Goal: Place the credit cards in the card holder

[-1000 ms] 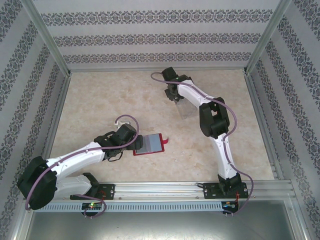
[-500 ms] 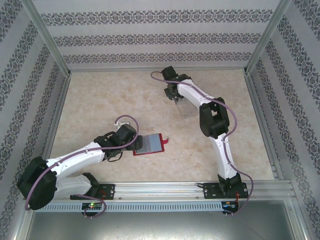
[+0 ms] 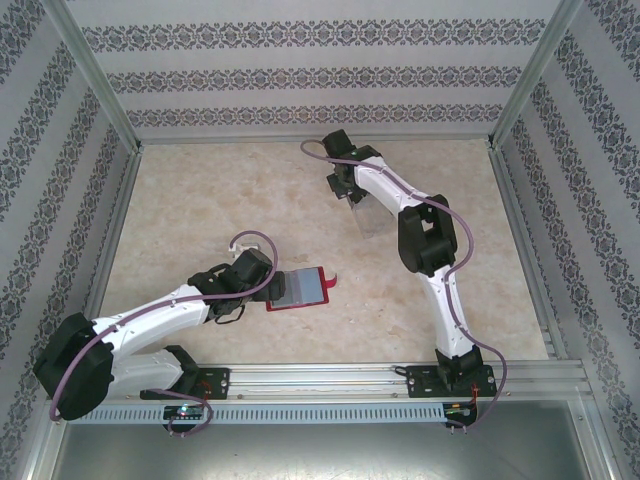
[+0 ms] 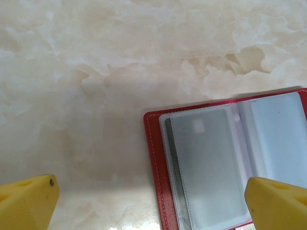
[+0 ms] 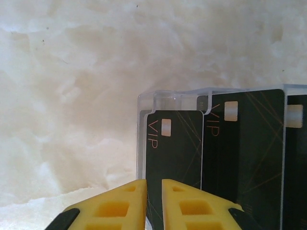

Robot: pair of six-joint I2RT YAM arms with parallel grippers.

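The card holder (image 3: 300, 288) (image 4: 211, 158) lies open on the table, red outside with frosted grey-blue sleeves. A dark edge shows under its left sleeve. My left gripper (image 3: 262, 285) (image 4: 153, 203) is open, its wide-spread yellow fingers over the holder's left edge. Black credit cards marked VIP (image 5: 175, 143) (image 5: 244, 143) stand in a clear slotted stand (image 5: 144, 103) (image 3: 368, 222). My right gripper (image 3: 348, 198) (image 5: 154, 201) is at the near end of the leftmost card. Its fingers are a narrow gap apart, with that card's left edge in the gap. Contact cannot be made out.
The marble-patterned tabletop (image 3: 200, 200) is ringed by a metal frame and patterned walls. A red snap tab (image 3: 331, 283) sticks out from the holder's right edge. A third black card (image 5: 297, 158) shows at the right edge of the right wrist view.
The right arm's wrist has shifted very slightly toward the far left over the stand. The left arm and the card holder have not moved.
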